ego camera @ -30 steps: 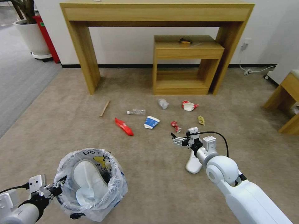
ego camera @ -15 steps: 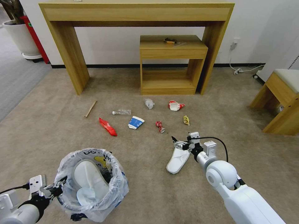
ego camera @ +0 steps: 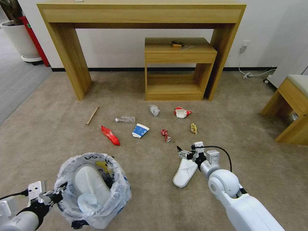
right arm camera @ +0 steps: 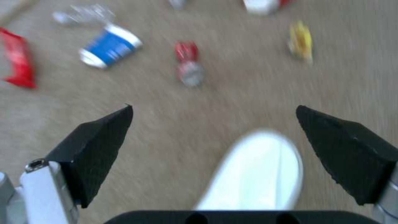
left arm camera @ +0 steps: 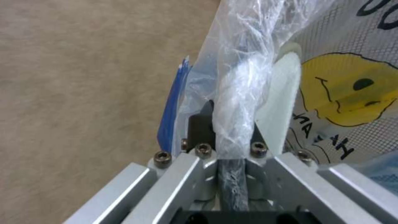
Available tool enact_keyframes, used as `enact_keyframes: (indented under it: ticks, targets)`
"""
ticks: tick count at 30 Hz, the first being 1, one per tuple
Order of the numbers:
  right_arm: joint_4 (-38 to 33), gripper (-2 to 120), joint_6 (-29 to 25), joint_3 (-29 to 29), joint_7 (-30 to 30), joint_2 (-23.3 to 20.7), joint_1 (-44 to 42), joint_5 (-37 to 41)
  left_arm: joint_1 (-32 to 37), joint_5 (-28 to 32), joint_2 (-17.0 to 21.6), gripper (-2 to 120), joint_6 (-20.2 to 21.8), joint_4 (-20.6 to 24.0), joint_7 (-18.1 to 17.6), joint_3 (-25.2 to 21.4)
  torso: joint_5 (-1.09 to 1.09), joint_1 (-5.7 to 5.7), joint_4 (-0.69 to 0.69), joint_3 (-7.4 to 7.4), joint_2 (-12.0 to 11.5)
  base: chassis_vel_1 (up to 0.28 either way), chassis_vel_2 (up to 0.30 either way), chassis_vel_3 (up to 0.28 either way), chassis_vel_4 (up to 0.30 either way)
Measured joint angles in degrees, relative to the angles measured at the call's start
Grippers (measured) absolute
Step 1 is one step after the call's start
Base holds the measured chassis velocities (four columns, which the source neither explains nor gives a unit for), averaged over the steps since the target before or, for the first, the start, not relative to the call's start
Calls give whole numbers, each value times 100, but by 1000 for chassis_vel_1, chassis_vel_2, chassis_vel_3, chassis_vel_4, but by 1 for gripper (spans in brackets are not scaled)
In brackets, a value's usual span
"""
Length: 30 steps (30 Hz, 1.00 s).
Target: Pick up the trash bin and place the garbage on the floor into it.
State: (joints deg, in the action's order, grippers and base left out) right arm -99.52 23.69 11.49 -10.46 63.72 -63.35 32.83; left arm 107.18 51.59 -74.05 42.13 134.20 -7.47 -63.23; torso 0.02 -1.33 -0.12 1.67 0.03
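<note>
At lower left of the head view, the trash bin (ego camera: 93,189): one, round, blue, lined with a crinkled translucent bag printed with black letters and a yellow face; contents, one white slipper (ego camera: 91,184) and a pale-blue face mask (ego camera: 86,201) beside it. The left claw (ego camera: 59,195) is clenched on the bin's bag-wrapped rim, seen close in the left wrist view (left arm camera: 234,124). Floor (ego camera: 144,189): beige-brown short-pile carpet, bordered at far left by grey carpet (ego camera: 16,83). Lying on it, one each: second white slipper (ego camera: 185,171), red wrapper (ego camera: 110,135), clear bottle (ego camera: 125,119), blue-white paper cup (ego camera: 140,131), crushed red can (ego camera: 165,134), yellow wrapper (ego camera: 193,128), red-and-white crumpled wrapper (ego camera: 182,112), clear crumpled plastic (ego camera: 154,110), wooden stick (ego camera: 92,115). The right claw (ego camera: 182,152) hangs released, jaws wide apart, well above the toe end of the second slipper (right arm camera: 257,174). Room: white wall, one tall wooden console (ego camera: 141,12), one smaller wooden tabletop (ego camera: 178,48) under it carrying a small black-and-orange object (ego camera: 176,43), one wooden stool (ego camera: 292,102) at right, one white planter (ego camera: 21,38) at far left.
</note>
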Motion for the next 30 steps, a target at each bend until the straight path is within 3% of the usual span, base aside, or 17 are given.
enact_keyframes:
  ticks: [6, 9, 22, 27, 30]
  targets:
    - [1048, 100, 87, 208, -149, 248, 173, 517, 88, 254, 40, 0, 1, -296, 91, -532, 0, 1, 1, -2, 0, 0, 0, 0, 0]
    - [1648, 100, 86, 350, -144, 412, 305, 711, 121, 397, 90, 0, 0, -717, 247, -906, -1, 1, 0, -2, 0, 0, 0, 0, 0]
    - [2596, 100, 57, 297, -66, 864, 698, 767, 277, 656, -7, 0, 0, -998, 365, -1314, -1, 2, 2, -2, 0, 0, 0, 0, 0]
    - [3115, 91, 17, 208, 7, 1003, 906, 657, 306, 653, -80, 0, 0, -968, 372, -1338, -1, 2, 1, -2, 0, 0, 0, 0, 0]
    - [3445, 78, -43, 177, 99, 1075, 1010, 564, 330, 641, -105, 0, 0, -942, 372, -1348, 0, 2, 0, -2, 0, 0, 0, 0, 0]
